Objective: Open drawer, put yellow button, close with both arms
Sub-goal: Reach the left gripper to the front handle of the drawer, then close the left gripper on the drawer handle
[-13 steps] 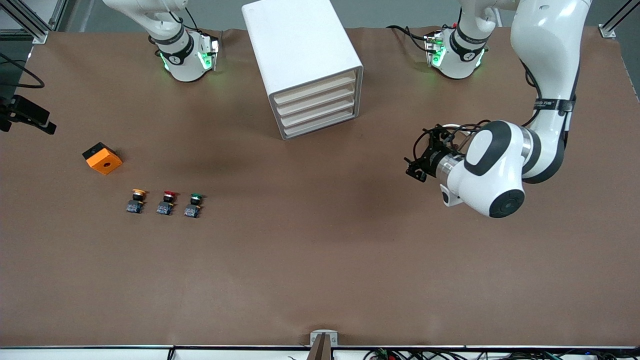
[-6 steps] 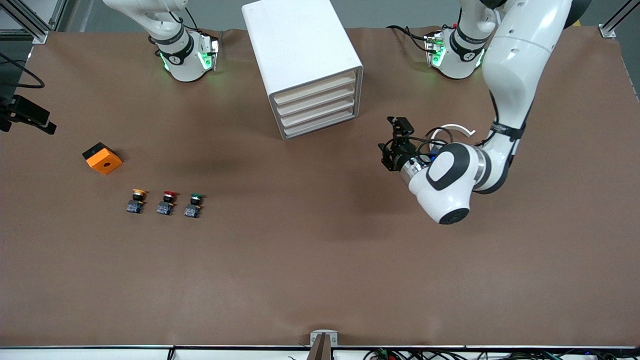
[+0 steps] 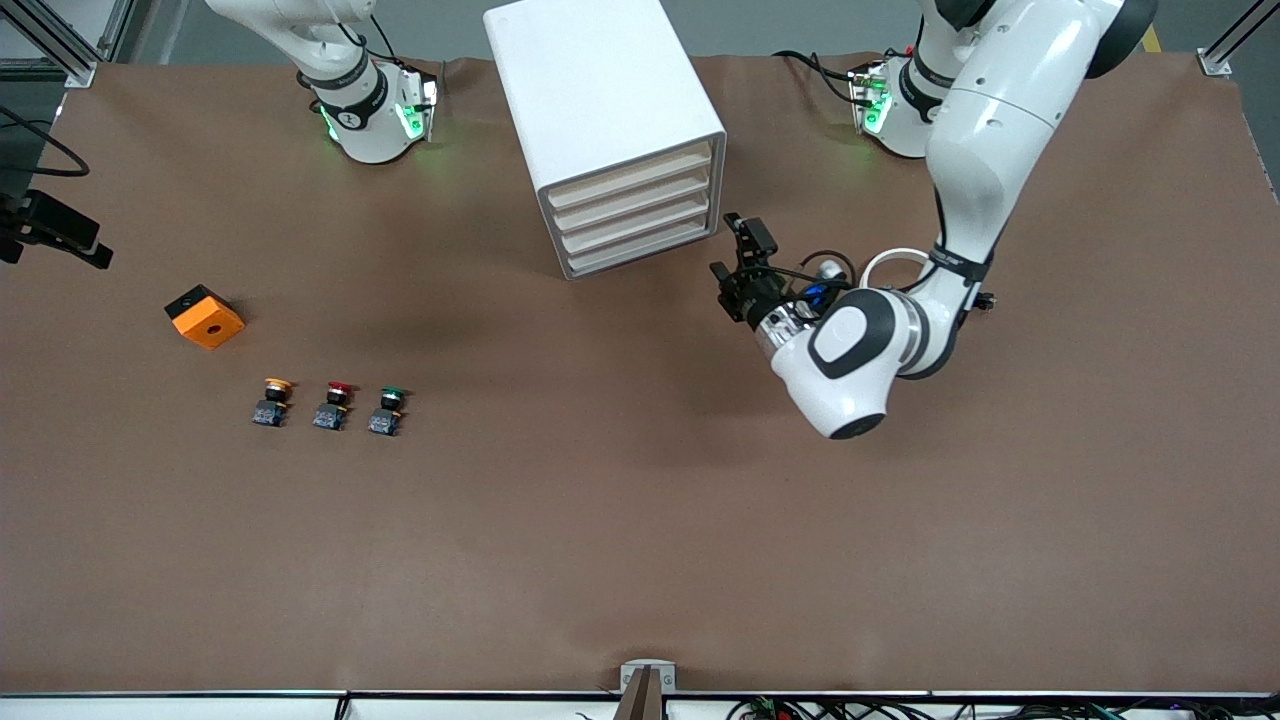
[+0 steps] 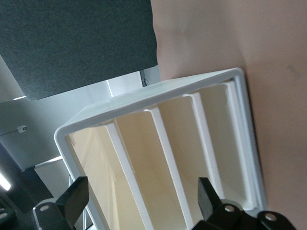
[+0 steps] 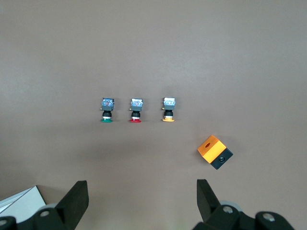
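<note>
The white cabinet (image 3: 600, 90) stands at the table's robot side, its four drawers all shut. The drawer (image 3: 630, 178) is the uppermost one; it also shows in the left wrist view (image 4: 93, 163). My left gripper (image 3: 735, 250) is open and empty, just in front of the drawer fronts, well above the table; in its own view (image 4: 141, 201) the fingers frame the drawer fronts. The yellow button (image 3: 272, 398) stands on the table toward the right arm's end, also in the right wrist view (image 5: 168, 111). My right gripper (image 5: 141, 199) is open, high over the table, at the far left edge of the front view.
A red-capped button (image 3: 335, 402) and a green-capped button (image 3: 387, 408) stand in a row beside the yellow one. An orange and black box (image 3: 205, 316) lies farther from the front camera than the buttons. The black fingers of my right gripper show at the table edge in the front view.
My left arm has swung its gripper from the left arm's end of the table toward the cabinet's drawer fronts. The buttons, box and cabinet have not moved.
</note>
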